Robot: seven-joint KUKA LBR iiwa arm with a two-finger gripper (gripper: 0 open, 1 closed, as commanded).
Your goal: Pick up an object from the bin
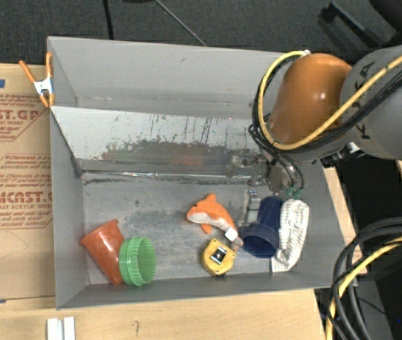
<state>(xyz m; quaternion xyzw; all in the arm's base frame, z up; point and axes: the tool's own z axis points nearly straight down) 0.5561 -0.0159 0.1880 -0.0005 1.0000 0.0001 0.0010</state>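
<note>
Toward the right end of the bin's floor, close to the front wall, a dark blue cup (pixel 261 231) lies tipped on its side, its open mouth facing the front. The gripper (pixel 255 198) hangs just above and behind it, at the cup's upper edge, so this cup is the thing it is over. How the jaws stand cannot be told; the wrist and its rounded orange cover (pixel 307 98) hide most of them, and nothing is seen held.

Touching the cup's right side is a white ribbed thing (pixel 291 236), long and soft-looking. Just to the cup's left lies an orange and white toy (pixel 211 214), and near the cup's lower left a small yellow tape measure (pixel 217 256). Well apart, at the left front corner, an orange cup (pixel 103 246) and a green lid (pixel 137 261) lie together. The grey bin (pixel 158 83) is otherwise bare metal.

The step in hand looks like the approach, with the grasp not yet made. The next move likely calls for lowering onto the blue cup, closing across its wall or rim, and lifting clear without dragging the white ribbed thing or the toy along.
</note>
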